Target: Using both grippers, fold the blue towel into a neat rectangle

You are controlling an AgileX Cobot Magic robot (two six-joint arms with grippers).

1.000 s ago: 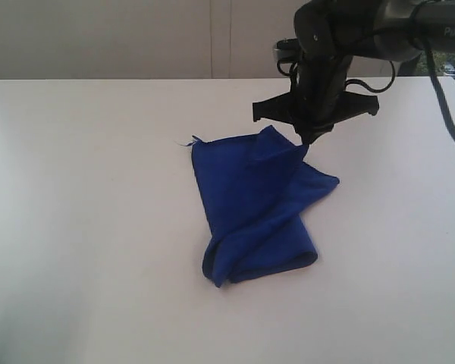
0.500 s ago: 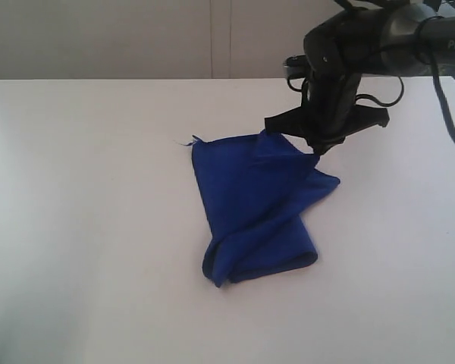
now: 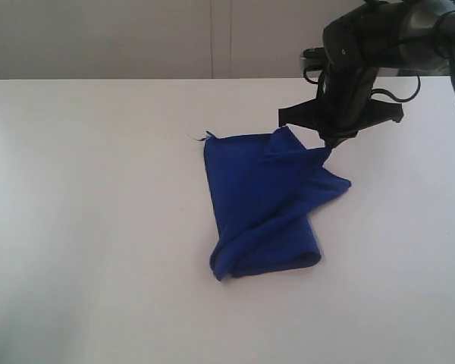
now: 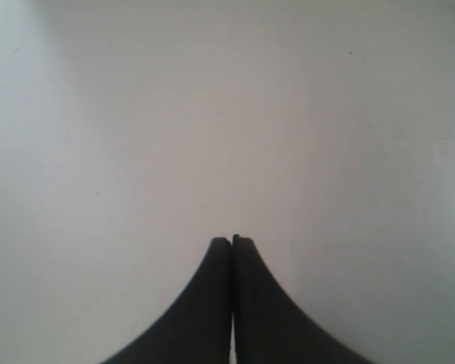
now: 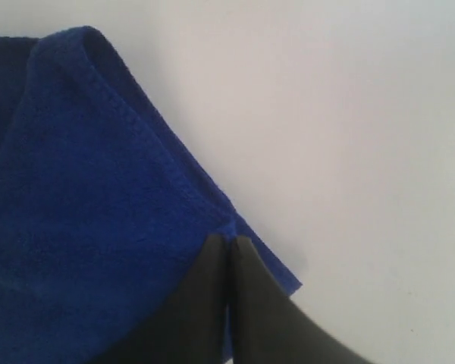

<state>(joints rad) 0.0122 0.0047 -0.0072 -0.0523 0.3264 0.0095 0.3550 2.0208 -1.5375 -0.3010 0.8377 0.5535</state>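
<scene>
We see the blue towel (image 3: 262, 205), deep blue and fleecy, lying loosely folded and rumpled mid-table (image 3: 98, 189). Our right pincer (image 3: 334, 142) pinches its raised edge, and our left pincer (image 4: 232, 241) is closed and empty.

Right arm (image 3: 394, 38): black, mine, entering from the far right, wrist bent so the gripper points down toward the near side.

Right gripper (image 3: 334, 143): my narrow jaws pressed together, tips low, pinching a raised corner of the blue towel (image 3: 258, 205). In the right wrist view, both tips meet over the cloth's edge.

Left gripper (image 4: 232, 240): seen only in its own wrist view, with my jaws pressed tip to tip and nothing between them.
</scene>
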